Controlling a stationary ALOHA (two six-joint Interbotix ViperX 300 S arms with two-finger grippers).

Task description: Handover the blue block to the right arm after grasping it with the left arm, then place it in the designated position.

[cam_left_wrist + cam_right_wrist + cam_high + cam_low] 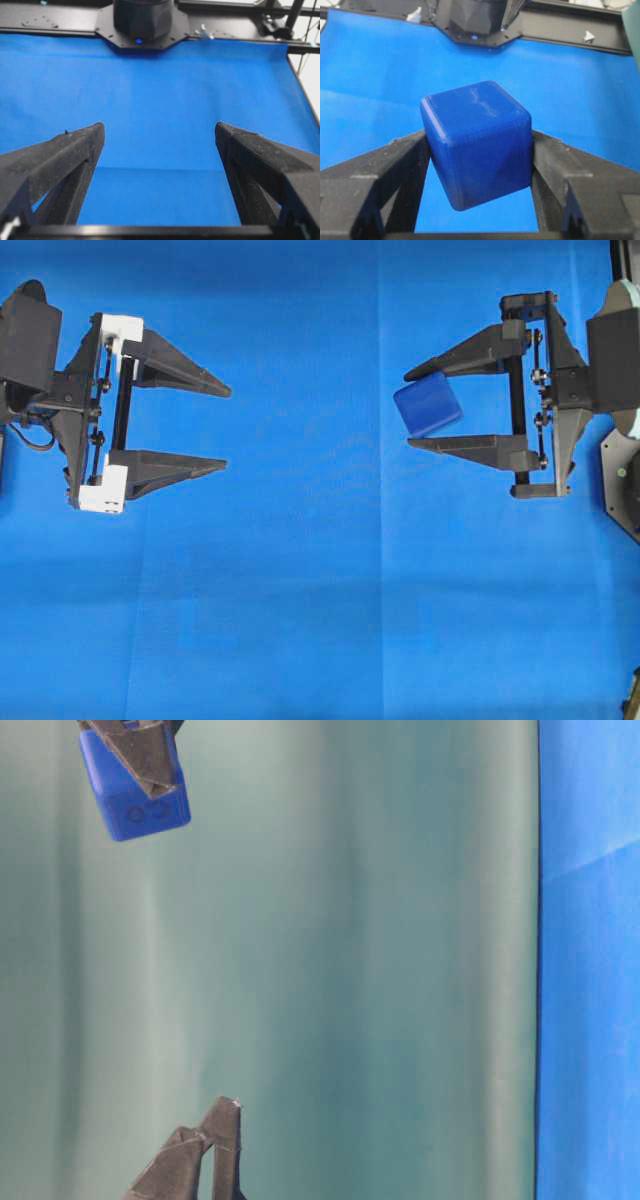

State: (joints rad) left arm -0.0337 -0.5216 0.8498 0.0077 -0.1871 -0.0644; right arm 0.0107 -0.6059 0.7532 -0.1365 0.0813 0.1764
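Observation:
The blue block [428,407] is a dark-blue cube, tilted, clamped between the fingers of my all-black right gripper [408,408] at the right of the overhead view. In the right wrist view the block [477,142] fills the gap of the gripper [479,137]. The table-level view shows the block [135,795] held well off the blue cloth [590,970]. My left gripper [227,427], with white brackets, is open and empty at the left, well apart from the block. Its jaws [159,130] stand wide over bare cloth. No marked position shows on the cloth.
Plain blue cloth [320,590] covers the table. An arm base [142,20] and a black frame stand at the cloth's far edge in the left wrist view. Another arm base [475,17] stands at the far edge in the right wrist view.

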